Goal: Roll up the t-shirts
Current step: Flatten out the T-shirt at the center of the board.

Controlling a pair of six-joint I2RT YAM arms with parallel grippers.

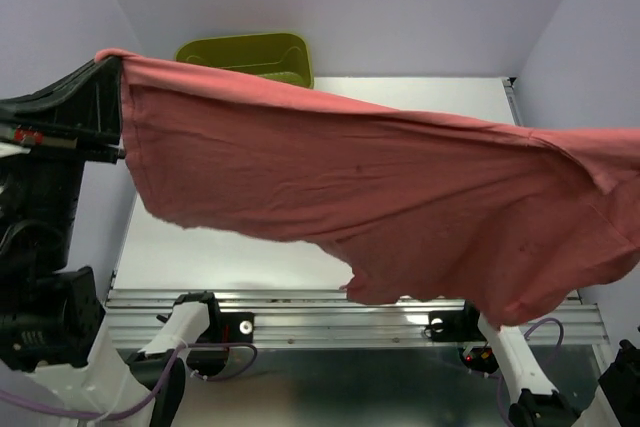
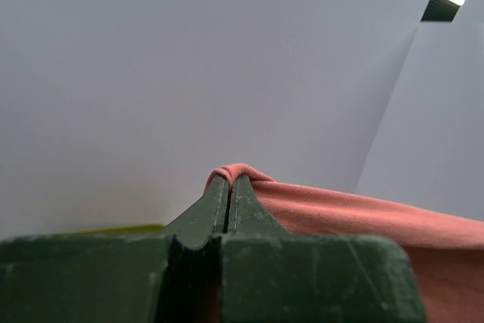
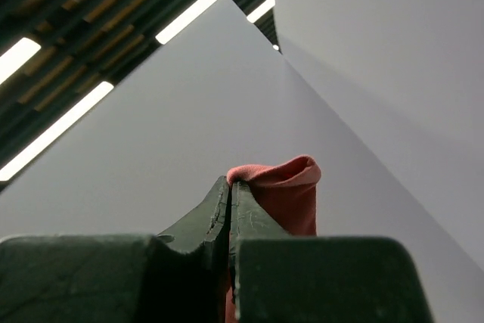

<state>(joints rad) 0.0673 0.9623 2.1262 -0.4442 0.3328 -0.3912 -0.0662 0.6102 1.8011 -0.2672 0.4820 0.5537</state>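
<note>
Rose t-shirt (image 1: 380, 187) hangs spread in the air, in front of the green tub (image 1: 245, 52). Left gripper (image 2: 229, 183) pinches its edge near the tub. Right gripper (image 3: 231, 187) pinches the opposite edge, well apart from the tub.

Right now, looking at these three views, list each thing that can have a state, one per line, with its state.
t-shirt: held up, spread between both grippers, lower edge hanging free.
left gripper: shut on the t-shirt's edge.
right gripper: shut on the t-shirt's edge.
green tub: upright at the far edge of the table, partly hidden behind the cloth.
</note>
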